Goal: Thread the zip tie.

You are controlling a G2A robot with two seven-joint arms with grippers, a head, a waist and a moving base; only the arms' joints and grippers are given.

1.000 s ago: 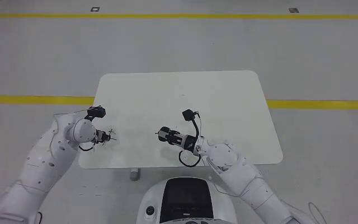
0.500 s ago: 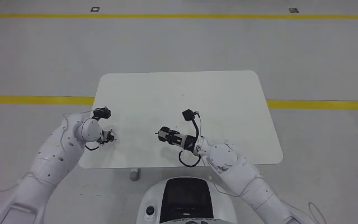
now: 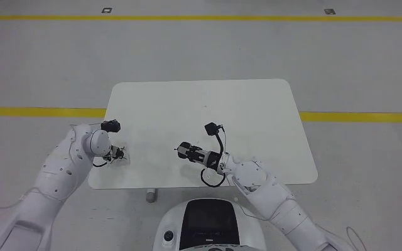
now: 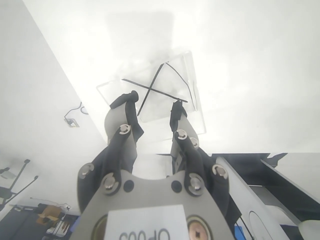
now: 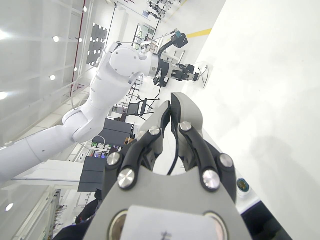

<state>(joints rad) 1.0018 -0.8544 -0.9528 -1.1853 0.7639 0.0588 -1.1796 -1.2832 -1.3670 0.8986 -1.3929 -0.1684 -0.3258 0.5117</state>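
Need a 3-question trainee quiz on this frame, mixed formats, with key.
1. True or false: the right gripper is wide open.
2. Multiple choice: the zip ties lie in A) a clear tray, B) a metal bowl, C) a cardboard box.
3. Fill in: the left gripper hangs over the tray with its fingers ____.
Key: 1 false, it is shut; 2 A; 3 open.

Grey floor [image 3: 201, 50]; yellow lines [image 3: 201, 17]; white table [image 3: 207, 113].
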